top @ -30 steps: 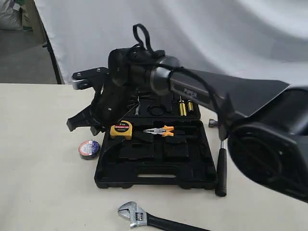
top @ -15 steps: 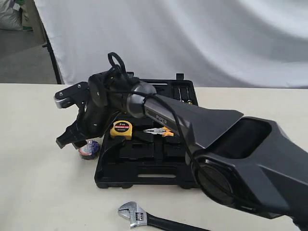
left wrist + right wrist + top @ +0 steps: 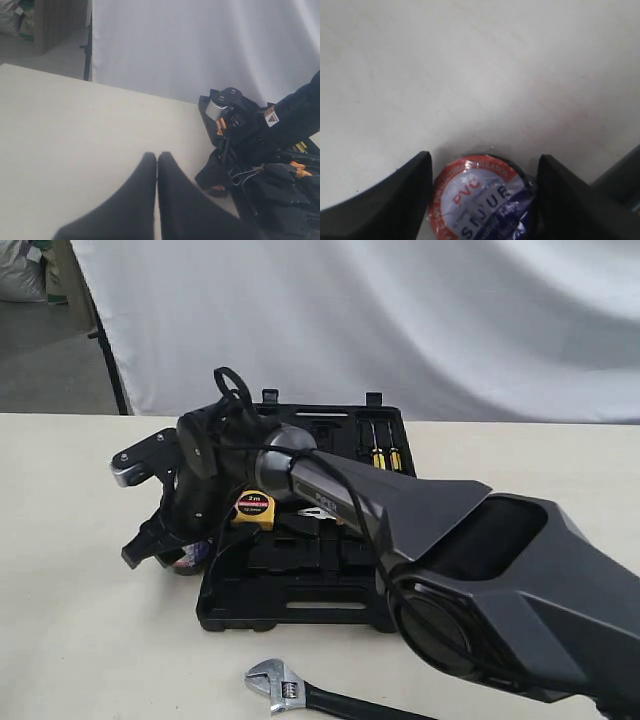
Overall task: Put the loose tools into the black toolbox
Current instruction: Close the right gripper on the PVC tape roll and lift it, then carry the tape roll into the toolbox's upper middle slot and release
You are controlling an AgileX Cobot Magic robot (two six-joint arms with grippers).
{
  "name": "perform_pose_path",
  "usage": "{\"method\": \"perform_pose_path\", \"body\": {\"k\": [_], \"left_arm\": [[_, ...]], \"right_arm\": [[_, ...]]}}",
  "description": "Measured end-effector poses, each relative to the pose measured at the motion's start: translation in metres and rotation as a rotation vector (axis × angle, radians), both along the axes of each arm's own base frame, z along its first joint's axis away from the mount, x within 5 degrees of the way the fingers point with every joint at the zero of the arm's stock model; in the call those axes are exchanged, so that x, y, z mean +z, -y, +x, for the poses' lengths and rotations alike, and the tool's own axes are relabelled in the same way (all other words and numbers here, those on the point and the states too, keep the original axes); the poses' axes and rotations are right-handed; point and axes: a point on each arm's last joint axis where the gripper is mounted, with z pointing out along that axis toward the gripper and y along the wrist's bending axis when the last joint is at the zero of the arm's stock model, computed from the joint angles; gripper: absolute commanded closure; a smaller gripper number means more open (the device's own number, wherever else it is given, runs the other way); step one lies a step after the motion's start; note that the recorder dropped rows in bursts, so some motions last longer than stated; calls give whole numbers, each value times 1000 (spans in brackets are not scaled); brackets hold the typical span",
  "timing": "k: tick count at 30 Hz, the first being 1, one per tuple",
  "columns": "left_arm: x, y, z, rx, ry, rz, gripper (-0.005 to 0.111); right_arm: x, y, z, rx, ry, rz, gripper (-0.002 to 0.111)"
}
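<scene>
The small tape roll (image 3: 480,200), dark with a red-white PVC label, lies flat on the table just left of the black toolbox (image 3: 300,612). My right gripper (image 3: 484,157) is open and lowered over it, one finger on each side. In the exterior view the right gripper (image 3: 160,545) hides most of the roll (image 3: 192,559). The silver adjustable wrench (image 3: 290,692) lies in front of the toolbox. The hammer is hidden behind my right arm. My left gripper (image 3: 157,156) is shut and empty, above bare table left of the toolbox.
The open toolbox holds a yellow tape measure (image 3: 253,507) and yellow-handled screwdrivers (image 3: 383,457) in its lid. My right arm crosses over the box from the near right. A white backdrop hangs behind the table.
My right gripper has lowered toward the table, coming down around the tape roll. The arm now covers the hammer and pliers.
</scene>
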Motion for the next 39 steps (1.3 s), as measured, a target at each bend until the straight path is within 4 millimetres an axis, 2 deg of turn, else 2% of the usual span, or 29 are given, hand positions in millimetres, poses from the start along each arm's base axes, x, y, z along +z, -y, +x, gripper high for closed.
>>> {"method": "perform_pose_path", "body": {"k": [5,10,12,14,19,21,23,25,26,27,28,30,32,35,39], "left_arm": [[0,0,0,0,0,0,106],[0,0,0,0,0,0,106],[0,0,0,0,0,0,106],[0,0,0,0,0,0,106],[0,0,0,0,0,0,106],[0,0,0,0,0,0,106],[0,0,0,0,0,0,106],[0,0,0,0,0,0,106],[0,0,0,0,0,0,106],[0,0,0,0,0,0,106],[0,0,0,0,0,0,106],[0,0,0,0,0,0,106],[0,0,0,0,0,0,106],[0,0,0,0,0,0,106],[0,0,0,0,0,0,106]], "right_arm": [[-3,-4,-11,23,-26,-36,50],[-5,-3,-14,30,-38,-54,50],[-5,-2,-14,31,-46,-65,53],[-5,-1,-15,36,-53,-78,63],[-4,-2,-18,37,-86,-73,106],[-2,-4,-21,34,-122,-52,109],[9,-8,-23,34,-150,-10,109],[32,-12,-23,41,-134,52,109],[56,-13,-23,49,-108,88,109],[70,-12,-24,54,-96,104,109],[96,-7,-24,60,-75,128,109],[129,4,-19,51,-28,163,109],[152,18,-8,23,5,188,109],[171,42,11,-33,27,209,109],[173,63,27,-85,20,190,109]]}}
